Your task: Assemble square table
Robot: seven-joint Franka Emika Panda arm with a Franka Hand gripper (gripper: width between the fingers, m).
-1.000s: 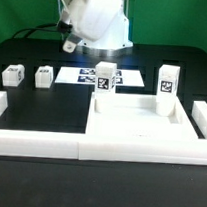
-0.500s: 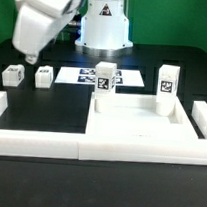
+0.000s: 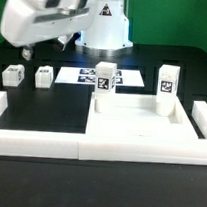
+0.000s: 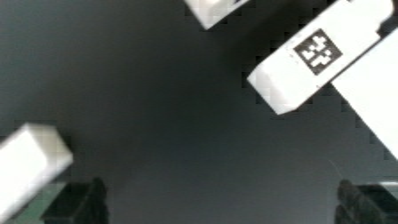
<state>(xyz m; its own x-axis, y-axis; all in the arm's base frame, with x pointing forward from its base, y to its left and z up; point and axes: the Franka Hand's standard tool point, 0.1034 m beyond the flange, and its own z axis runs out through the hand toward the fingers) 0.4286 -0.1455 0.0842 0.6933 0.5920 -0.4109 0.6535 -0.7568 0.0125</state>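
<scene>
Pincer fingers stand wide apart in the wrist view, holding nothing, with only the bare black tabletop between them. Beyond the fingers a tagged leg lies on that surface. Two more white pieces are cut off at the picture's edges, and I cannot tell which parts they are.

In the exterior view the white arm hangs high over the exterior view's left side. Below it two short legs lie loose on the tabletop, well apart from the rest: the outer loose leg and the inner loose leg.

The square tray lies flat toward the exterior view's right, right behind the long low border wall that runs along the front. Two legs stand upright at its far corners: the left upright leg and the right upright leg, each with its tag facing the camera. The marker board lies flat behind the tray, between the inner loose leg and the left upright leg, which hides part of it.
</scene>
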